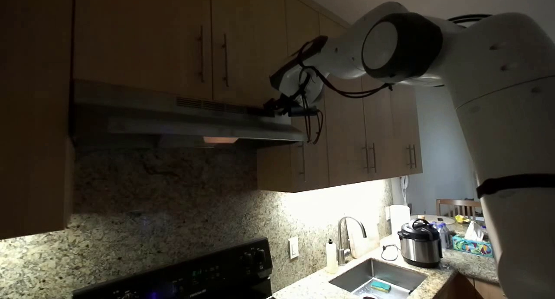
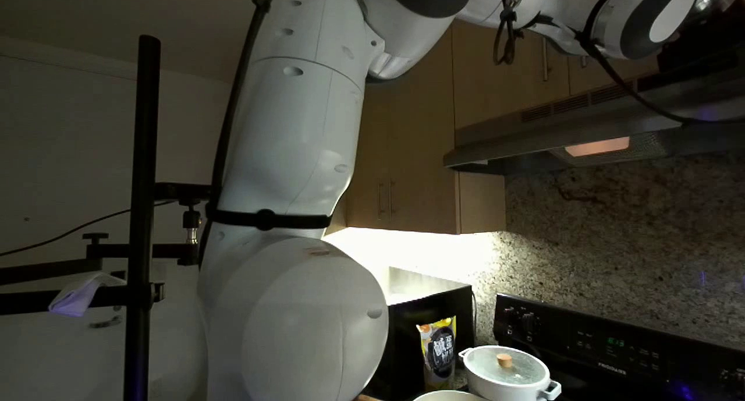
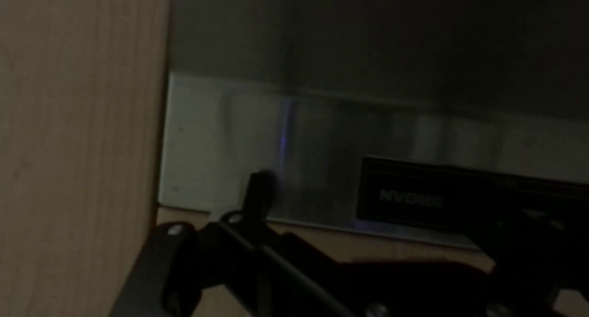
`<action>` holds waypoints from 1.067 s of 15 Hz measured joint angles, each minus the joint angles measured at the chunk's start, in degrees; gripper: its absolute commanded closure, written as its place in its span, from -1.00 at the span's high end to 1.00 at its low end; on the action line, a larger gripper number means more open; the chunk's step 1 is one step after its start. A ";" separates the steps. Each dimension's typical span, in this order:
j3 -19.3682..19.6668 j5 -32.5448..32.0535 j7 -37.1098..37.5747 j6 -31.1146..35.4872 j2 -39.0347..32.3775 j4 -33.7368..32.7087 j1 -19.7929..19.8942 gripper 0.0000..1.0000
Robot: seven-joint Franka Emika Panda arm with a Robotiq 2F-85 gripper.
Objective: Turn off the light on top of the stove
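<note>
The range hood (image 1: 204, 127) hangs over the black stove (image 1: 186, 273); the hood also shows in an exterior view (image 2: 524, 133). Its light panel (image 1: 220, 139) is pale pinkish in both exterior views (image 2: 598, 147), and the backsplash below it is dark. A black control strip (image 3: 400, 193) with upside-down lettering is on the hood's front in the wrist view. My gripper (image 3: 377, 202) is open and empty in front of the hood's front face. Its left finger is beside the strip; its right finger is dark and overlaps the strip. In an exterior view the gripper (image 1: 274, 106) is at the hood's right end.
Wooden cabinets (image 1: 247, 43) with bar handles rise above and beside the hood. Under-cabinet lighting is bright over the sink (image 1: 377, 275). A white pot (image 2: 506, 372) with a glass lid stands by the stove's control panel. A black cable (image 2: 634, 92) hangs from the arm.
</note>
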State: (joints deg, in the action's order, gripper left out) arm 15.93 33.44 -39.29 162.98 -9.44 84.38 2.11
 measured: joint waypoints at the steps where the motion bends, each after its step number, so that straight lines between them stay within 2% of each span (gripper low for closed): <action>1: 0.75 -0.37 0.34 0.02 -0.38 -0.27 0.06 1.00; 4: 2.55 -0.52 1.06 0.02 -1.49 -1.18 0.12 1.00; 10: 3.13 -1.06 2.08 0.02 -1.37 -1.26 -0.37 1.00; 15: 5.88 -10.74 11.48 0.02 2.90 2.16 -2.95 1.00; 16: 5.15 -13.75 13.97 0.01 4.15 3.15 -2.47 1.00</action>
State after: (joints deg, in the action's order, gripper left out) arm 21.09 19.69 -25.32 162.99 -5.29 87.53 -0.36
